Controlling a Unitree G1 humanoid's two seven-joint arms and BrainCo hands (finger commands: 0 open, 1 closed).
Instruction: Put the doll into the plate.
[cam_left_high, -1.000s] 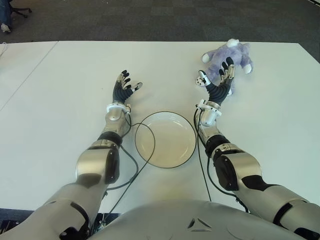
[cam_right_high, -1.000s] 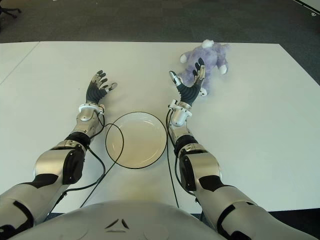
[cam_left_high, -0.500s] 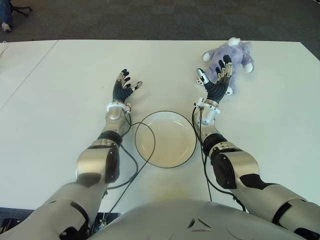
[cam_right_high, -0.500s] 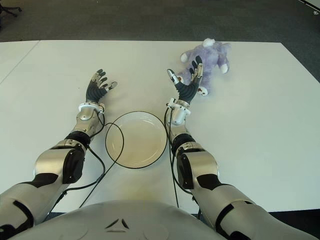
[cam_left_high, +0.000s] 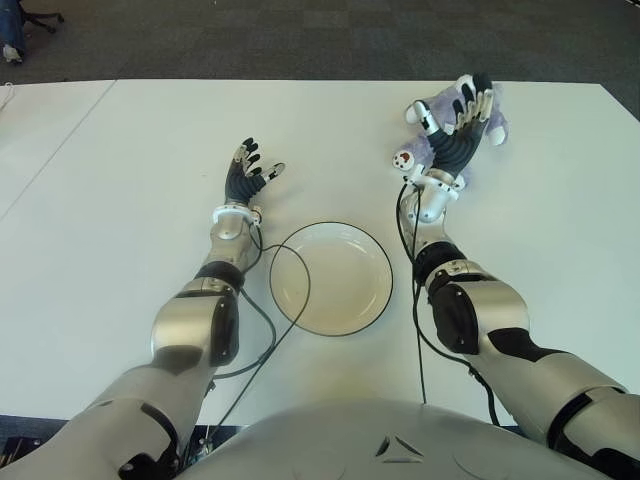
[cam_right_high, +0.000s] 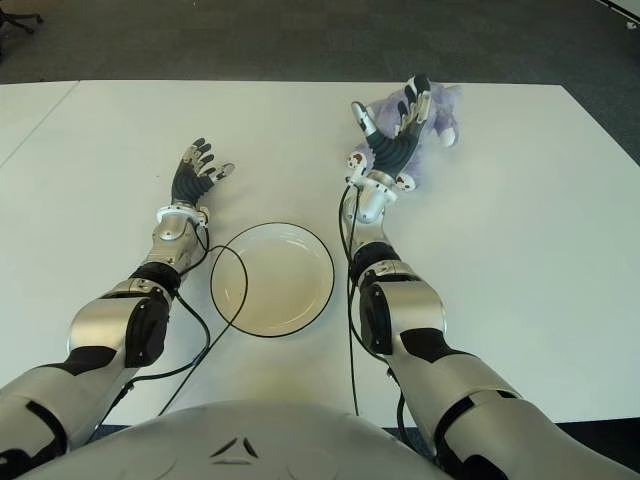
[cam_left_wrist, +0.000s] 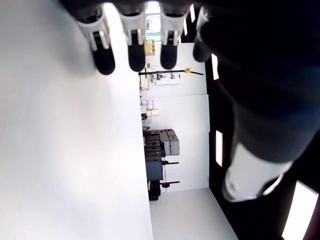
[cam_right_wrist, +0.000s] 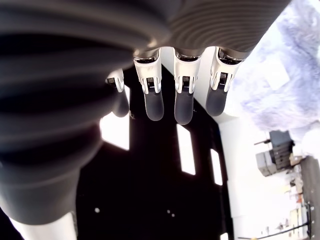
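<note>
A fluffy purple doll (cam_left_high: 489, 116) lies on the white table (cam_left_high: 120, 200) at the far right. My right hand (cam_left_high: 452, 125) is raised over the doll's near side, fingers spread and holding nothing. In the right wrist view the doll's fur (cam_right_wrist: 282, 75) shows beside the straight fingertips (cam_right_wrist: 184, 107). A round white plate (cam_left_high: 331, 278) with a dark rim sits near the table's front, between my arms. My left hand (cam_left_high: 249, 171) shows open to the left of the plate and a little beyond it.
Black cables (cam_left_high: 262, 330) run along both forearms and cross the plate's left edge. Dark carpet (cam_left_high: 300, 40) lies beyond the table's far edge. A seam (cam_left_high: 60, 140) splits the table at the left.
My right hand has moved forward and up, from short of the doll to over its near side. The left hand, the plate and the doll have not moved.
</note>
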